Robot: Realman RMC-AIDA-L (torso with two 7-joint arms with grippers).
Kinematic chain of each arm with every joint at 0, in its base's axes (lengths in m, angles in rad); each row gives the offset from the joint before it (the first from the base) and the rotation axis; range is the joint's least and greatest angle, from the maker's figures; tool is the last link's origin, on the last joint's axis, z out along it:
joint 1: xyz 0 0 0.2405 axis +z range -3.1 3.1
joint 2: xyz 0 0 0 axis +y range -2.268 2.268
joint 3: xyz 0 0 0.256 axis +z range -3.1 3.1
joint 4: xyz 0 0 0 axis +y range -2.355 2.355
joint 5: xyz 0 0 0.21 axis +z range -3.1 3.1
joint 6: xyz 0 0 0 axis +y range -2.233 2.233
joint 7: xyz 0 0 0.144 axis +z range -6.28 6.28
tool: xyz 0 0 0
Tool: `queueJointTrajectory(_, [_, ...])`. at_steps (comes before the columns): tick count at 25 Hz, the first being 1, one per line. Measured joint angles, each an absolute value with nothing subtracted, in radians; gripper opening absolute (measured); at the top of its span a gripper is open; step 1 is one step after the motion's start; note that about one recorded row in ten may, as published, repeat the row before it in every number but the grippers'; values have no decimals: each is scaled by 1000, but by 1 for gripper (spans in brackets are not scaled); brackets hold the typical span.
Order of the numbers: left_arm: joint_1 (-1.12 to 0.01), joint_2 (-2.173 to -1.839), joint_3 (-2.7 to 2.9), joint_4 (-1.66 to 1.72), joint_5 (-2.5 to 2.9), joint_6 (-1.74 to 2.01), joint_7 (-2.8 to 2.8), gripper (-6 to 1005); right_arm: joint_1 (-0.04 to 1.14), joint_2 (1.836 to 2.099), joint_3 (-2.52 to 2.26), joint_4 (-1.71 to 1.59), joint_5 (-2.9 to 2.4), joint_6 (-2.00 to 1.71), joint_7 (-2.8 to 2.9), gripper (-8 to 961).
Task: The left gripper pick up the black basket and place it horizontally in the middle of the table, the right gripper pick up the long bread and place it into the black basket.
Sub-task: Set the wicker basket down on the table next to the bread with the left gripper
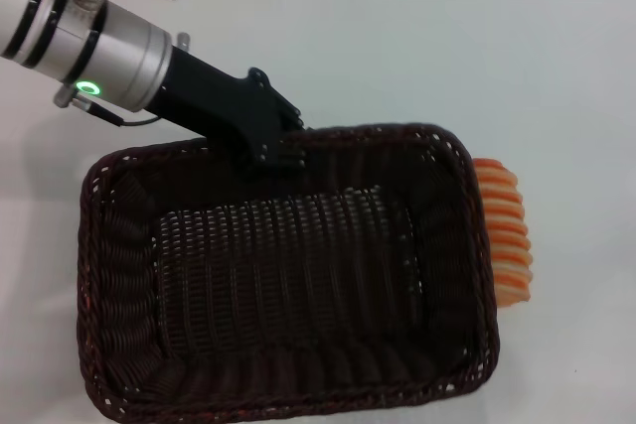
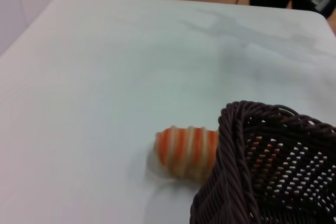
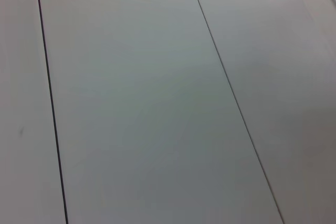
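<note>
From my remote station I saw the left gripper [image 1: 281, 151] reaching in from the upper left of the head view, its black claw down on the far rim of the black basket [image 1: 288, 275]. The jaws were pinched on that braided rim, near the middle of the far long side. Behind the claw ran the silver-white arm [image 1: 94, 32] with its black bands, and the green light [image 1: 88, 88] was lit.

The basket lay with its long side running left to right across the table [image 1: 556, 76], opening upward. Whether its base was touching the surface or lifted, I could not tell. Nothing lay inside it.

The long bread [image 1: 505, 232] lay on the table just beside the basket's right short wall, partly hidden by the rim, its orange and cream stripes facing up. The left wrist view showed the same loaf [image 2: 185, 149] tucked against the outside of the basket's corner [image 2: 247, 150].

The right gripper did not appear in any view; the right wrist camera showed only pale panels [image 3: 147, 98] with thin dark seams.
</note>
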State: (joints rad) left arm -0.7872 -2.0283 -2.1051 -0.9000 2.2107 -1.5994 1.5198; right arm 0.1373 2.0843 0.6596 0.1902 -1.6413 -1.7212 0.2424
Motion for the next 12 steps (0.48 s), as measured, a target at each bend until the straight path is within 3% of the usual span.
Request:
queueJointTrajectory(11, [-819,-2055,-2087,-905,2211,-1558,1543,183,134,2083,637,190,-1642,-1718,242,802])
queueJointTrajectory(12, [-821,-2056,-2087,-917,2208,-1552,1543,235,133,2083,636,189,-1642,-1719,242,802])
